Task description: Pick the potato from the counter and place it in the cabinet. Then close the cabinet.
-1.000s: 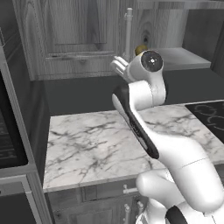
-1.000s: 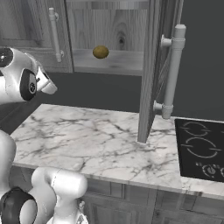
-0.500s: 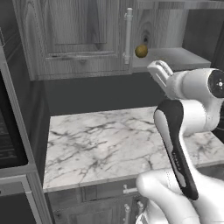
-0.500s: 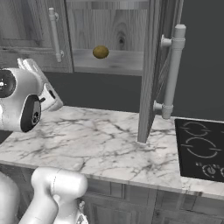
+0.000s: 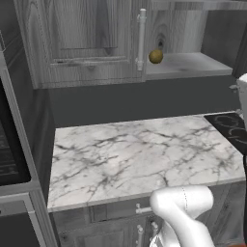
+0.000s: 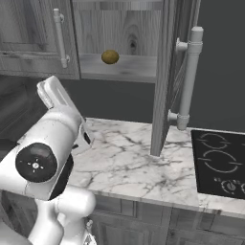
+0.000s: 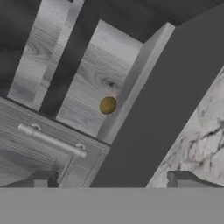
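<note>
Right base view, upper centre of the frame: the potato [image 6: 110, 57] sits on the grey shelf inside the cabinet [image 6: 125, 67], well back from the shelf's front lip and clear of anything else. To its left, the cabinet's left door [image 6: 33, 38] is shut, its silver bar handle [image 6: 60, 37] upright. To its right, the right door [image 6: 167, 72] stands swung out edge-on toward the camera, its own bar handle [image 6: 189, 79] facing the black stovetop [image 6: 217, 165] at lower right. Below, the counter [image 6: 129, 162] of white marble carries nothing that I can see.

My arm fills the lower left of that frame. In the hand view my pincer [image 7: 114, 180] looks across at the shelf, with the potato [image 7: 107, 105] a small yellowish dot near the middle; my two dark tips at the bottom edge stand well apart with nothing between them, so I read the pincer as released and empty.

In the left base view the potato [image 5: 155, 56] shows at upper centre, just right of the shut door's handle [image 5: 141, 38].

My judgement: the placing is done and the closing step is in hand. The next move calls for bringing my hand round to the outer face of the open right door and pushing it flat against the cabinet front.

No brand, label or writing can be read anywhere.
</note>
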Motion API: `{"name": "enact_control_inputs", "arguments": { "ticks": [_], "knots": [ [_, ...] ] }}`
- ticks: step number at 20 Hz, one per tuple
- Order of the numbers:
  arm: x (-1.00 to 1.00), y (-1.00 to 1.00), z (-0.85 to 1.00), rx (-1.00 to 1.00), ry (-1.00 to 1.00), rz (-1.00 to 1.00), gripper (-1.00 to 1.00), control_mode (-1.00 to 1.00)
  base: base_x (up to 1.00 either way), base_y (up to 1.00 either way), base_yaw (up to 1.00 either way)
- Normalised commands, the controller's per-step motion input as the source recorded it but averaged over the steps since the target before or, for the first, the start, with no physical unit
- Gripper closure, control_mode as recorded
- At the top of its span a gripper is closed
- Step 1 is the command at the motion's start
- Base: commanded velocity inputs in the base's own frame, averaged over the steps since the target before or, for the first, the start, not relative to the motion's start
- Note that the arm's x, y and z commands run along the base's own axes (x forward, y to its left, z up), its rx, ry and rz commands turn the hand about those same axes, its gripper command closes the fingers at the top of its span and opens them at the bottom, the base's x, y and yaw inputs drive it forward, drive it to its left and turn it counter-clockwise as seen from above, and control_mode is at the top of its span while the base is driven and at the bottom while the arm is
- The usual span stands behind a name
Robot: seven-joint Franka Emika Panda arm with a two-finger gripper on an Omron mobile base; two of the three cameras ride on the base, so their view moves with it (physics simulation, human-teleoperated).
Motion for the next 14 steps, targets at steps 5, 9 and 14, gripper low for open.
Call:
{"name": "enact_control_inputs", "arguments": {
  "ticks": [5, 9, 14],
  "knots": [
    [-0.86, -1.0, 0.0, 0.23, -0.26, 0.04, -1.0, -1.0, 0.0, 0.0, 0.0],
    [-0.87, -0.94, 0.0, 0.22, -0.11, 0.01, -1.0, -1.0, 0.0, 0.0, 0.0],
    [-0.48, -0.82, -0.02, 0.15, -0.03, 0.0, -1.0, -1.0, 0.0, 0.0, 0.0]
  ]
}}
